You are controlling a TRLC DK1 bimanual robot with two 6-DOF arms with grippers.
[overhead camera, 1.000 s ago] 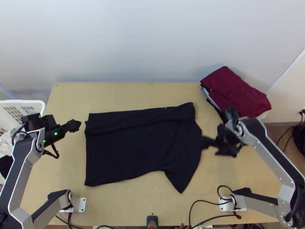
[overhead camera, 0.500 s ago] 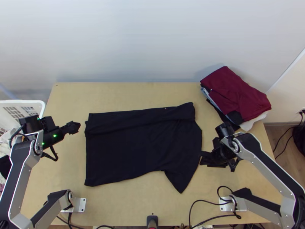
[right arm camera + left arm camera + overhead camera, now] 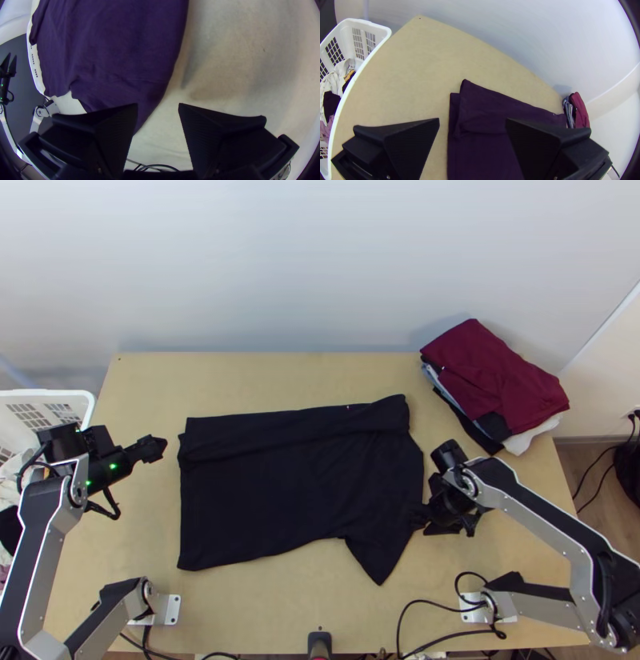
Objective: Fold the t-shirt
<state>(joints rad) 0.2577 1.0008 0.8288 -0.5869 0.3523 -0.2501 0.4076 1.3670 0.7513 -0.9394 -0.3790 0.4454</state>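
The black t-shirt point(image 3: 296, 492) is laid mid-tabletop point(image 3: 320, 376), its far side folded over. The parted jaws of the right gripper point(image 3: 419, 519) are placed at its right-hand edge; those of the left gripper point(image 3: 163, 446), also parted, are held beyond its left edge.

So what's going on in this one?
A black cloth t-shirt is partway through folding, with neither gripper holding it right now. Its far side is turned over in a long strip, while the near sleeve lies spread out. The right gripper is open at the shirt's edge near that sleeve; the left gripper is open just off the opposite, hem end. A stack of folded clothes, dark red on top, sits at the far right.
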